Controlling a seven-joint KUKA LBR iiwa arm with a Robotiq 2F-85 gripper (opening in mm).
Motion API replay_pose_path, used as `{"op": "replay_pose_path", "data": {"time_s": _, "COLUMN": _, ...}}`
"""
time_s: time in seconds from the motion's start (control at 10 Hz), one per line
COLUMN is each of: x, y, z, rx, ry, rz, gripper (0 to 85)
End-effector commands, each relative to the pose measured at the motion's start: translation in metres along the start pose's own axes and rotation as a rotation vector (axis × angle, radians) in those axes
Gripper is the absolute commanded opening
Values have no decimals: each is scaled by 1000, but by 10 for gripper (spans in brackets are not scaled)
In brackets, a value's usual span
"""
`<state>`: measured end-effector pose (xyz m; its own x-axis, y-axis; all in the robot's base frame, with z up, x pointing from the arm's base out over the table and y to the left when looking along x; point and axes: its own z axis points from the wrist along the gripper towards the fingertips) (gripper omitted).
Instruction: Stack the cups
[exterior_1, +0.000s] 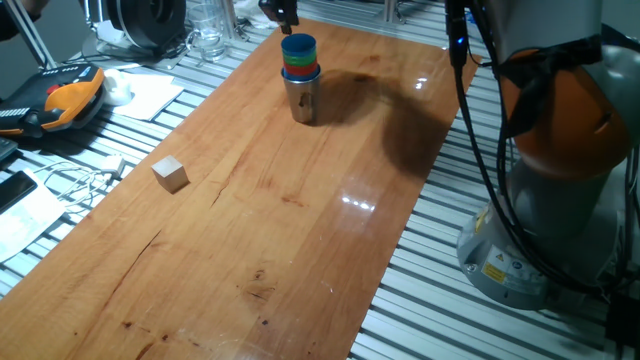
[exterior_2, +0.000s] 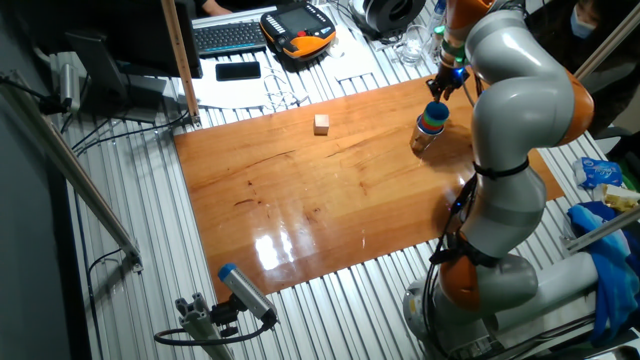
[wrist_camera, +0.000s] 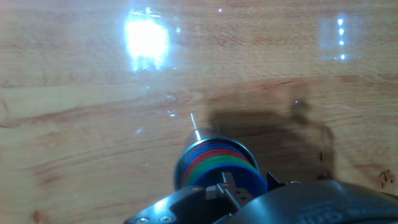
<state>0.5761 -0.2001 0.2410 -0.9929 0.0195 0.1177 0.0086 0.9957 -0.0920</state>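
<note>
The cups stand as one stack (exterior_1: 300, 75) at the far end of the wooden table (exterior_1: 260, 230). A shiny steel cup (exterior_1: 302, 100) is at the bottom, with red, green and blue cups nested in it and a blue cup (exterior_1: 298, 45) on top. The stack also shows in the other fixed view (exterior_2: 431, 125) and from above in the hand view (wrist_camera: 217, 167). My gripper (exterior_1: 283, 12) hangs just above the stack, apart from it, and holds nothing. It also shows in the other fixed view (exterior_2: 441, 88). Its fingers are cut off or too dark to read.
A small wooden cube (exterior_1: 171, 174) lies on the table's left side, also seen in the other fixed view (exterior_2: 322, 123). An orange teach pendant (exterior_1: 70, 98), cables, papers and glassware (exterior_1: 210, 35) lie off the table's left edge. The arm's base (exterior_1: 550, 200) stands at the right.
</note>
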Motion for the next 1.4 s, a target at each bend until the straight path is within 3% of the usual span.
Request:
{"op": "replay_pose_path", "data": {"time_s": 0.0, "x": -4, "y": 7, "z": -7, "rx": 1, "ry": 1, "rz": 11, "gripper": 340}}
{"op": "replay_pose_path", "data": {"time_s": 0.1, "x": -9, "y": 18, "z": -15, "rx": -2, "ry": 9, "rz": 27, "gripper": 340}}
{"op": "replay_pose_path", "data": {"time_s": 0.2, "x": -13, "y": 31, "z": -22, "rx": -28, "ry": 27, "rz": 51, "gripper": 170}}
{"op": "replay_pose_path", "data": {"time_s": 0.3, "x": -16, "y": 46, "z": -27, "rx": -34, "ry": 35, "rz": 72, "gripper": 0}}
{"op": "replay_pose_path", "data": {"time_s": 0.5, "x": -17, "y": 73, "z": -31, "rx": -40, "ry": 36, "rz": 117, "gripper": 0}}
{"op": "replay_pose_path", "data": {"time_s": 0.7, "x": -13, "y": 100, "z": -25, "rx": -68, "ry": 10, "rz": 174, "gripper": 0}}
{"op": "replay_pose_path", "data": {"time_s": 0.9, "x": -4, "y": 129, "z": -15, "rx": -56, "ry": -35, "rz": 225, "gripper": 0}}
{"op": "replay_pose_path", "data": {"time_s": 1.3, "x": -3, "y": 143, "z": -11, "rx": -80, "ry": -47, "rz": 225, "gripper": 0}}
